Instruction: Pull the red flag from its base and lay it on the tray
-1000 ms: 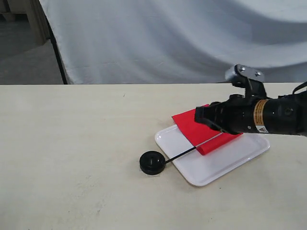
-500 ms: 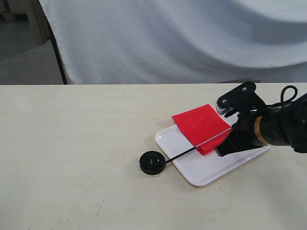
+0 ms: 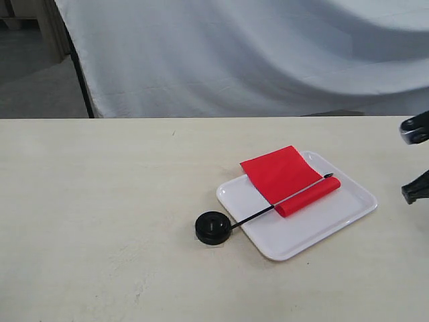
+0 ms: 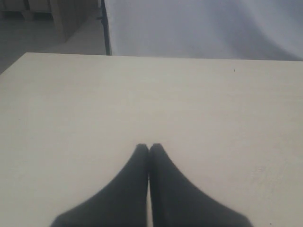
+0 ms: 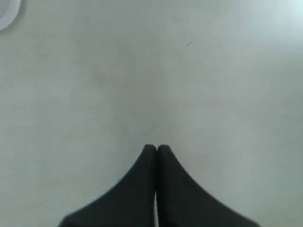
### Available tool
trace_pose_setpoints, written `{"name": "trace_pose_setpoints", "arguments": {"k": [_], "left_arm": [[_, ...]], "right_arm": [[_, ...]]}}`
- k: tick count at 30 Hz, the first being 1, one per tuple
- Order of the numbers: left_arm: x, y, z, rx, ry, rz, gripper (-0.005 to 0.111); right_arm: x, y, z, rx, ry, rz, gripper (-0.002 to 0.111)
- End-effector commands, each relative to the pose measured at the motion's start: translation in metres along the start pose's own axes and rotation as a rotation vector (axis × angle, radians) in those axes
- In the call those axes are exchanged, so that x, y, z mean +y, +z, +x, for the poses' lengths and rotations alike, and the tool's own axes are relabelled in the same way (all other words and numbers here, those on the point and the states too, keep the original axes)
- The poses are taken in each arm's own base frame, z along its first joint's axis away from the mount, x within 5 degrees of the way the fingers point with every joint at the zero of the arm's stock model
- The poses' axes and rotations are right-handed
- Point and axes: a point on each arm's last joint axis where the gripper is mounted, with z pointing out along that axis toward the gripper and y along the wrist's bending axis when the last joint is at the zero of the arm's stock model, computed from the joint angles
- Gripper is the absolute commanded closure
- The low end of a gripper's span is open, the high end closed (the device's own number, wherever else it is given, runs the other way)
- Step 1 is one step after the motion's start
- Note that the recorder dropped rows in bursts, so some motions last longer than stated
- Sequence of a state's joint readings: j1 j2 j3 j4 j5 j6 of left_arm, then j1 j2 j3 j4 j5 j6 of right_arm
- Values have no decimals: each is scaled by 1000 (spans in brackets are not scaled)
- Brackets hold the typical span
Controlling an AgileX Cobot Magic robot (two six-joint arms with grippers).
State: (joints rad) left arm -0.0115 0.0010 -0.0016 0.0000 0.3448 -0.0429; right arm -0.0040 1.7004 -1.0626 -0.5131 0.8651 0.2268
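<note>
In the exterior view, the flag (image 3: 287, 176) is lying on the tray (image 3: 315, 228). Its red cloth is spreading flat over the tray's far half, and part of it is hanging out past the far left rim. The black pole is running slantwise along the cloth's near edge. Its pointed tip is resting over the tray toward the right, and its other end is sticking out over the left rim toward the base (image 3: 213, 227). The base is sitting flat on the desk (image 3: 100, 201), just beside the tray's left corner. Whether the pole end is touching the base or stopping just short of it, I cannot tell. Two dark parts of the right arm (image 3: 415, 189) are poking in at the right edge, apart from the tray. They are showing too little there to tell how the fingers are standing. A white sheet (image 3: 255, 60) is hanging behind the desk.

In the left wrist view, the left end effector (image 4: 149, 147) is hovering over bare desk. Its two dark fingers are pressed together, with only a thin line between them, and they are pinching nothing. The white sheet is showing beyond the desk's far edge.

In the right wrist view, the right end effector (image 5: 156, 148) is also pointing down at bare desk. Its fingers are meeting tip to tip and gripping nothing. A white rounded sliver (image 5: 5, 10) is peeking in at one corner, too small to tell what it is.
</note>
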Motion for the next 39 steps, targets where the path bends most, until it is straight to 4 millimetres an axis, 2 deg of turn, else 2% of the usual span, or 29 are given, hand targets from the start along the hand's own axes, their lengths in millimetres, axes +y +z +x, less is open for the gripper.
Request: {"name": "trace_pose_setpoints", "arguments": {"k": [1, 3, 5, 8, 12, 17, 20, 22, 26, 30, 39], "left_arm": [[0, 0, 0, -2, 3, 6, 107], [0, 0, 0, -2, 3, 6, 107], [0, 0, 0, -2, 3, 6, 107], [0, 0, 0, -2, 3, 6, 107], [0, 0, 0, -2, 3, 6, 107], [0, 0, 0, -2, 3, 6, 107], [0, 0, 0, -2, 3, 6, 107], [0, 0, 0, -2, 3, 6, 107], [0, 0, 0, -2, 3, 6, 107], [0, 0, 0, -2, 3, 6, 107], [0, 0, 0, -2, 3, 6, 107]], "right_arm": [[-24, -23, 18, -25, 161, -361, 109], [-36, -37, 31, -112, 255, -425, 109], [-46, -51, 47, -205, 334, -417, 109], [-49, -71, 70, -363, 399, -361, 109], [-43, -90, 101, -578, 456, -286, 109], [-24, -108, 141, -893, 468, -206, 109], [-12, -134, 180, -1194, 466, -188, 109], [-6, -143, 205, -1368, 468, -175, 109], [1, -151, 240, -1594, 478, -160, 109], [1, -161, 261, -1718, 467, -110, 109], [1, -161, 262, -1726, 461, -99, 109]]}}
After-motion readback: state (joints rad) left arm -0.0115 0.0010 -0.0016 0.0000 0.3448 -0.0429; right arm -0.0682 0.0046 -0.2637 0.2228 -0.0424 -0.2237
